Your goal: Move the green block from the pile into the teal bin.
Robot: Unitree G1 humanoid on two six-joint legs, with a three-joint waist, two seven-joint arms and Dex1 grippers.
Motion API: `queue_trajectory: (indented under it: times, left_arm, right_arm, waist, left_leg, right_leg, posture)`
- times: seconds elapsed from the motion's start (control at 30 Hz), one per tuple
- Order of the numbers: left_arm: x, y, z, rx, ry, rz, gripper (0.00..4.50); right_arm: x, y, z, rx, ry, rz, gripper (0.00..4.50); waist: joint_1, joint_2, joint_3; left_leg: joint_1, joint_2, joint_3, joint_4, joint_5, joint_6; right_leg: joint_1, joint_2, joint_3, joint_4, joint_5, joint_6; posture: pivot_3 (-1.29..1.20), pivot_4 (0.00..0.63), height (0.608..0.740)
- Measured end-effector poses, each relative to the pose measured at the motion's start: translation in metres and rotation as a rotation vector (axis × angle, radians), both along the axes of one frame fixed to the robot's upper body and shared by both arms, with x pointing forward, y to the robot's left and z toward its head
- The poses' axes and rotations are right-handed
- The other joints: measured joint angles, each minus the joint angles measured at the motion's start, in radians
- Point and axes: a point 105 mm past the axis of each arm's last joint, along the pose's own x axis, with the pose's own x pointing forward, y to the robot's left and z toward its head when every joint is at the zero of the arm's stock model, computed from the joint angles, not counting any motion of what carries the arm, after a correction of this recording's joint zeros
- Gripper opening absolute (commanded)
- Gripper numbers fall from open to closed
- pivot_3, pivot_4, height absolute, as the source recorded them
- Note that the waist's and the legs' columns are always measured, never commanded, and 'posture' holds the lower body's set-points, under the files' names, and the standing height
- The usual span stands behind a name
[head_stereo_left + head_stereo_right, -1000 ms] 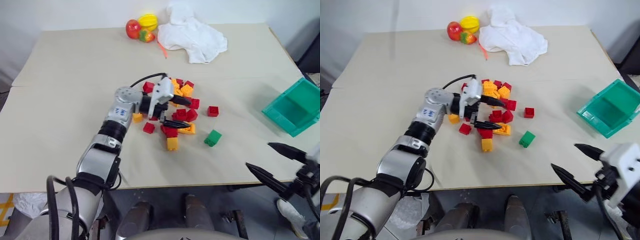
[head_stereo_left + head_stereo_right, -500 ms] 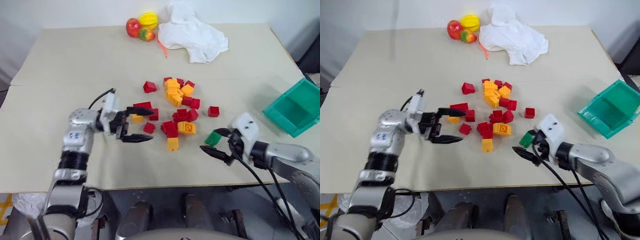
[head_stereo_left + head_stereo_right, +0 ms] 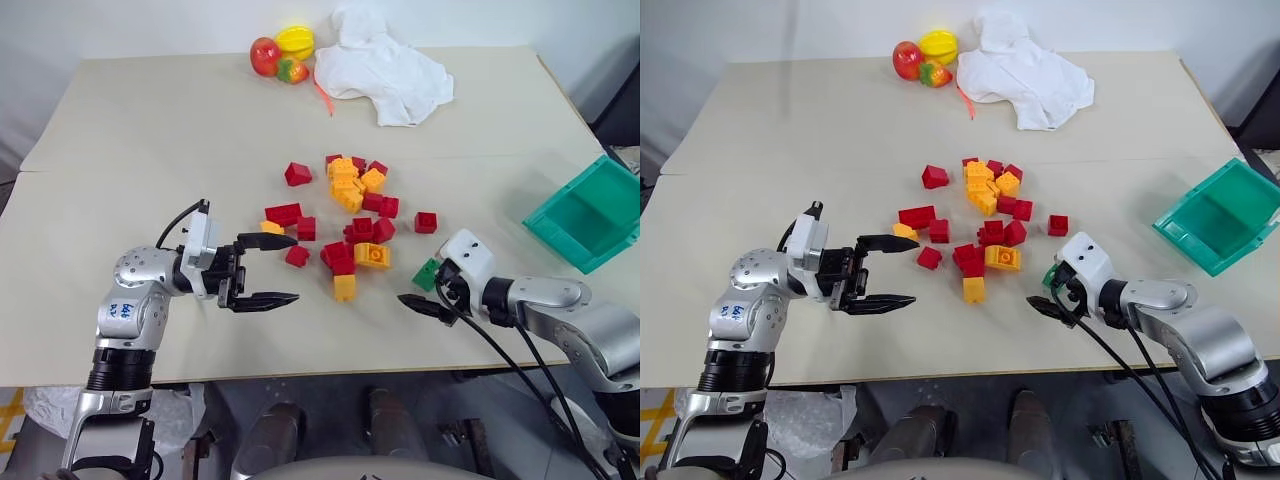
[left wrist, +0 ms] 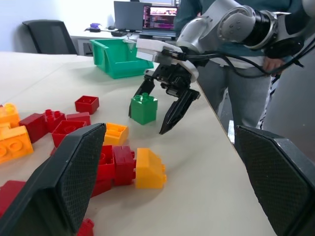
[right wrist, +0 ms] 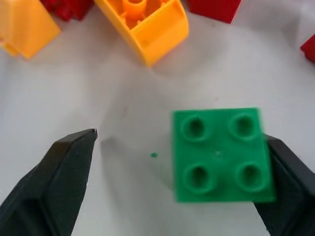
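The green block [image 3: 429, 273] sits on the beige worktop [image 3: 150, 150], apart from the pile [image 3: 345, 220], just off the side of the pile that faces the teal bin [image 3: 590, 215]. The pile itself is a loose scatter of red and yellow-orange bricks near the middle of the worktop. The teal bin rests tilted at the worktop's right edge, well apart from the pile, and holds no brick.

The right tool [image 3: 432, 285] is down at the green block with its two black fingers spread to either side of it. In the right wrist view one fingertip [image 5: 280, 172] looks to touch the block's side while the other stands clear, with bare worktop between it and the block, so the block is straddled, not clamped.

The left tool [image 3: 268, 270] hangs released on the opposite side of the pile from the green block, its fingers wide apart, pointing toward the pile and holding nothing.

Beyond the pile, at the worktop's far edge, lie a crumpled white cloth [image 3: 385, 65] and, just beside it, some toy fruit [image 3: 282, 52].
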Motion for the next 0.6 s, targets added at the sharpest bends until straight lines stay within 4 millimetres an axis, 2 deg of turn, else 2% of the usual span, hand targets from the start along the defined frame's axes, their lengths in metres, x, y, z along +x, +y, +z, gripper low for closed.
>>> queue_trajectory:
  times: [0.2, 0.23, 0.33, 0.43, 0.6]
  left_arm:
    - [-0.001, -0.001, -0.001, -0.006, 0.015, -0.012, 4.5]
    - [-0.002, -0.001, -0.001, -0.006, 0.016, -0.013, 4.5]
    - [-0.003, 0.001, -0.003, 0.004, 0.027, -0.018, 4.5]
    - [-0.004, -0.003, -0.004, 0.021, 0.03, -0.034, 4.5]
    - [0.006, -0.023, -0.003, 0.083, -0.033, -0.012, 4.5]
  right_arm:
    - [-0.001, 0.002, 0.002, 0.048, -0.022, -0.002, 1.64]
    - [-0.001, 0.002, 0.003, 0.054, -0.027, -0.002, 1.52]
    - [-0.005, 0.0, 0.011, 0.089, -0.05, -0.009, 1.55]
    - [-0.009, -0.006, 0.032, 0.124, -0.113, -0.054, 1.55]
    - [-0.007, -0.034, 0.059, 0.075, -0.213, -0.16, 1.55]
  waist:
    - [0.0, 0.0, 0.0]
    - [0.001, 0.0, 0.0]
    - [0.001, 0.001, 0.0]
    - [0.004, 0.002, 0.001]
    - [0.011, 0.002, 0.001]
  left_leg:
    - [0.0, 0.0, 0.0, 0.0, 0.0, 0.0]
    - [0.0, 0.0, 0.0, 0.0, 0.0, 0.0]
    - [0.0, 0.0, 0.0, 0.0, 0.0, 0.0]
    - [0.0, -0.001, 0.0, 0.0, 0.0, 0.0]
    - [0.0, -0.001, 0.0, 0.0, 0.0, 0.0]
  right_leg:
    - [0.0, 0.0, 0.0, 0.0, 0.0, 0.0]
    - [0.0, 0.0, 0.0, 0.0, 0.0, 0.0]
    - [0.0, 0.0, 0.0, 0.0, 0.0, 0.0]
    - [0.0, -0.001, 0.0, 0.0, 0.0, 0.0]
    - [0.0, -0.001, 0.0, -0.003, 0.0, 0.0]
  posture:
    - [0.0, 0.15, 0.74]
    - [0.0, 0.15, 0.74]
    - [0.0, 0.15, 0.74]
    - [0.0, 0.15, 0.74]
    - [0.0, 0.15, 0.74]
